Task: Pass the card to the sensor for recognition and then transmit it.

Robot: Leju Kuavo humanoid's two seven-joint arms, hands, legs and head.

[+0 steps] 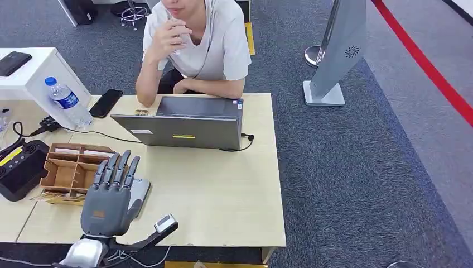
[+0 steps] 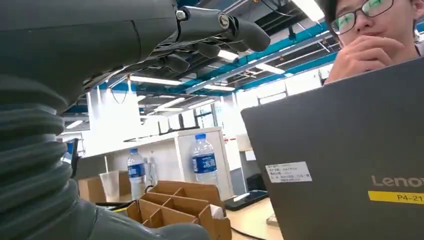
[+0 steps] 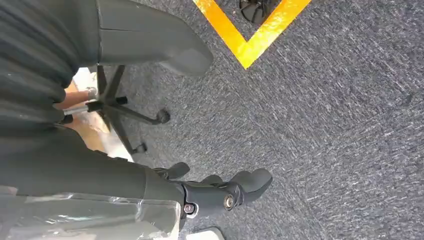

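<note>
My left hand [image 1: 109,195] hovers over the near left part of the wooden table [image 1: 223,190], fingers stretched forward and apart, holding nothing. Partly hidden under it lies a flat grey pad [image 1: 143,188]. Just beyond the fingertips stands a brown cardboard organiser [image 1: 72,170] with pale cards [image 1: 78,151] in its far slots. The left wrist view shows the dark fingers [image 2: 215,25] above the organiser [image 2: 175,210]. My right hand [image 3: 220,195] hangs above the grey carpet with nothing in it.
An open grey laptop [image 1: 184,125] stands mid-table, and a person sits behind it. A black device [image 1: 19,167] sits at the left edge, with a water bottle [image 1: 68,101] and a black phone [image 1: 106,102] further back. A cable [image 1: 100,134] crosses the table.
</note>
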